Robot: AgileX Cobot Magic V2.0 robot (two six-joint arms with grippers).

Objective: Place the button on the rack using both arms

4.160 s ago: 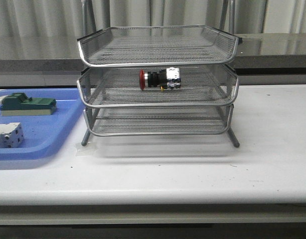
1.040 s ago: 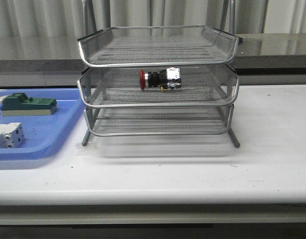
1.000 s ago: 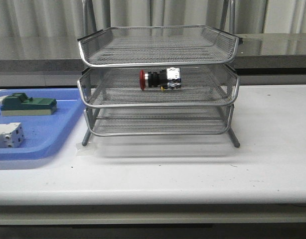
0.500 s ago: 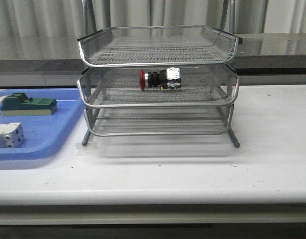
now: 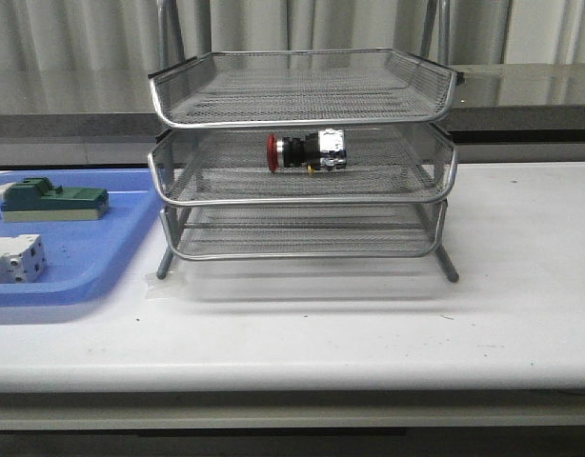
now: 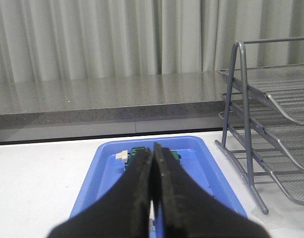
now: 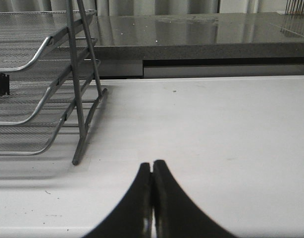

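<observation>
The button (image 5: 307,151) lies on its side on the middle tier of the rack (image 5: 302,195), near the middle of that shelf, its red head turned toward the rack's left edge and its silvery rear block toward the right. Neither arm appears in the front view. From the wrist cameras, the left gripper (image 6: 153,188) is held level short of the blue tray (image 6: 102,173), pointing toward it, with its fingers pressed together on nothing, and the right gripper (image 7: 152,198) is likewise level, closed and empty, short of the rack's right legs and facing the bare table beside them. The button looks small, rigid and fairly light; its round black body would likely roll, so the squarer rear block seems the surer place to pinch.
</observation>
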